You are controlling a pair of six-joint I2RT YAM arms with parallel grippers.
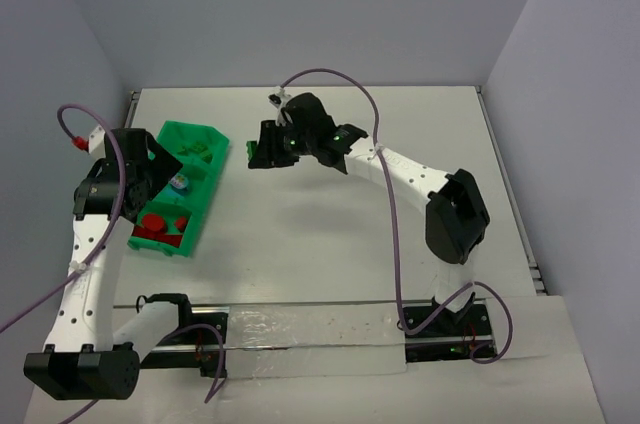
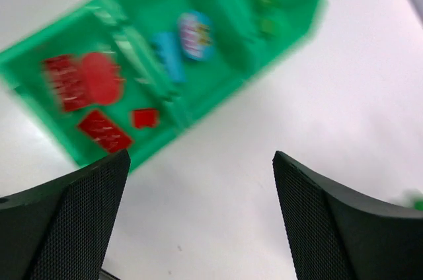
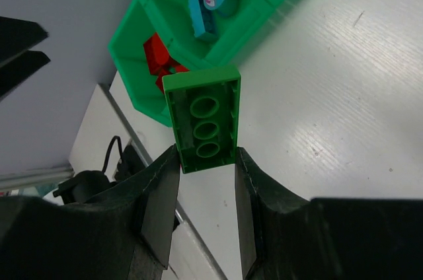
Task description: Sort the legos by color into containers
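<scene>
**Left arm.** Our left gripper [image 2: 199, 201] is agape: the two black fingers [image 2: 73, 220] stand wide apart with nothing between them, and only bare table [image 1: 330, 234] shows in the gap. In the top view its body overlaps the left edge of the tray [image 1: 208, 199]. The left wrist view is motion-blurred, so we do not trust its fine detail.

**Tray.** It lies on the table left of centre, with its long axis slanting from near-left to far-right. We see contents in three compartments.
- Near end: red bricks [image 1: 160, 227], several lying together.
- Middle: one blue brick [image 2: 168, 55] beside a round printed piece [image 2: 195, 34].
- Far end: green bricks [image 1: 200, 152]. They are too small and blurred for us to count.

**Right arm.** Our right gripper [image 3: 205, 161] sits just right of the tray's far end in the top view, apart from the tray. Its fingers are clamped on a green brick [image 3: 201, 105]. They pinch the long sides at the end nearer the wrist, and the rest of the brick projects past the fingertips. The hollow underside, with three round tubes in a row, faces the wrist camera. In that view the brick's far end overlaps the tray wall by the red compartment. We cannot tell the brick's height above the table.
</scene>
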